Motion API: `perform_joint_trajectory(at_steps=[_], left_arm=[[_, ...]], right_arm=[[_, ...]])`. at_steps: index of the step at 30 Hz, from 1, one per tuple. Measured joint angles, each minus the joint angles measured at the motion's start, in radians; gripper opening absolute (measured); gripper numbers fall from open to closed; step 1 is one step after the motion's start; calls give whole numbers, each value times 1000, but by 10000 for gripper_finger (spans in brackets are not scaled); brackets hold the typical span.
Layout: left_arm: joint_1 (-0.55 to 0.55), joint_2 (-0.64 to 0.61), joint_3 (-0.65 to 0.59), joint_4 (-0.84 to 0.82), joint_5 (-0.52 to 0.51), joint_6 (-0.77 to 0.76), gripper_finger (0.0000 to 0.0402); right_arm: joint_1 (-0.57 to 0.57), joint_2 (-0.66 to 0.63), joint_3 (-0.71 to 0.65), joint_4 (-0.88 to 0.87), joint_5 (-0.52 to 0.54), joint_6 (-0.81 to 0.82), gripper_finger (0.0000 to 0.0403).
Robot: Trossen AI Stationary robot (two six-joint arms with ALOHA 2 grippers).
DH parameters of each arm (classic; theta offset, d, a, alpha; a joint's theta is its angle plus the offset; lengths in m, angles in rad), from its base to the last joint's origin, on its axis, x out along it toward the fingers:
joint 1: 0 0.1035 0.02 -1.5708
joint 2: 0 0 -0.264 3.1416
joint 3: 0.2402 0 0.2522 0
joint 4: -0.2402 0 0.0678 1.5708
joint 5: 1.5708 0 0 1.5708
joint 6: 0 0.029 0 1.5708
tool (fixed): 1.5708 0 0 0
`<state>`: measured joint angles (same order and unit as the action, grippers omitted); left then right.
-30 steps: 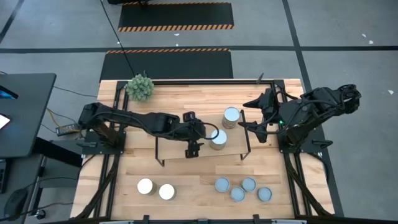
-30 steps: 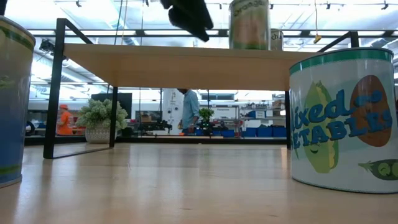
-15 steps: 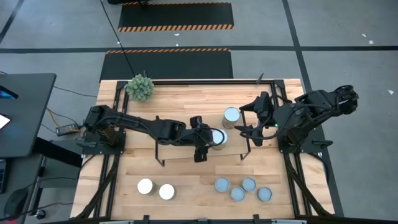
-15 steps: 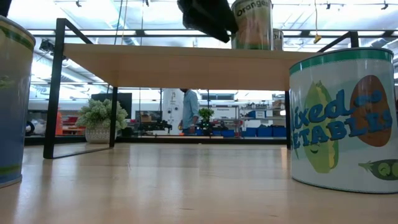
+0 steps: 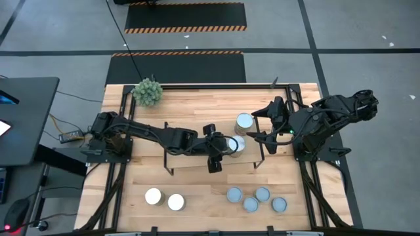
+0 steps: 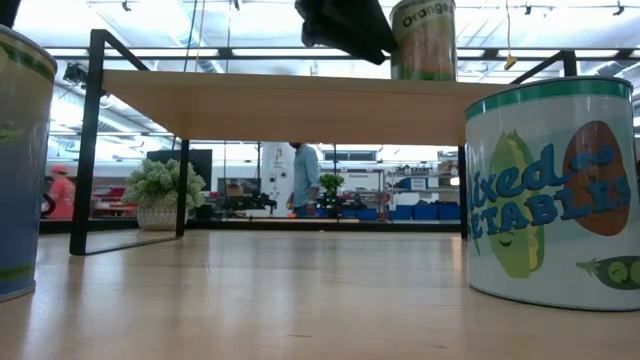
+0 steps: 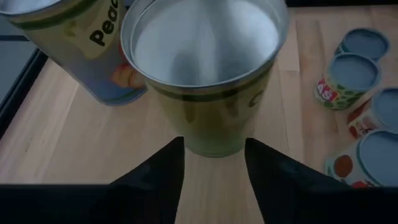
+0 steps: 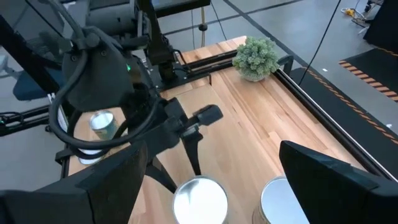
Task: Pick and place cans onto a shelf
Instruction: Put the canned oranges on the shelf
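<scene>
On the light-wood shelf (image 5: 184,160) stand two cans. The nearer can (image 5: 235,143) has a silvery top and olive-green sides. It stands upright on its base (image 6: 424,40), at the fingertips of my left gripper (image 5: 224,147), which is part open and only pushes against it. The other can (image 5: 244,122) stands just beyond it on the board. My right gripper (image 5: 262,128) hangs open above the shelf's right end and touches nothing. My left gripper has its two fingertips against the olive-green can's lower side wall (image 7: 214,146). The fingers come slanting down from the table's left. The can stands upright with its base on the shelf board.
On the table in front of the shelf stand two white-topped cans (image 5: 164,198) at the near left and several grey-blue-topped cans (image 5: 256,198) at the near right. A spiky green plant ball (image 5: 147,92) sits at the far left. The shelf's black rod frame (image 5: 262,154) stands at both ends.
My left gripper has gone toward the table's right edge along the shelf and a little down, reaching the olive-green can and pushing it along. The can tipped for a moment, slid a little toward the right and now stands upright.
</scene>
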<state>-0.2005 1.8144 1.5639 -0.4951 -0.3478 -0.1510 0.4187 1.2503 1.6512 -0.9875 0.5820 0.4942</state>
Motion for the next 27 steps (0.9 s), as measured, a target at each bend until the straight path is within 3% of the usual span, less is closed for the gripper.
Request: perform_joint_trajectory(at_steps=[12, 27], left_arm=[[0, -4, 1, -3, 89, -16, 168], [8, 58, 2, 218, 3, 32, 144]], right_arm=[[0, 0, 0, -1, 0, -2, 374], [0, 0, 0, 7, 0, -8, 374]])
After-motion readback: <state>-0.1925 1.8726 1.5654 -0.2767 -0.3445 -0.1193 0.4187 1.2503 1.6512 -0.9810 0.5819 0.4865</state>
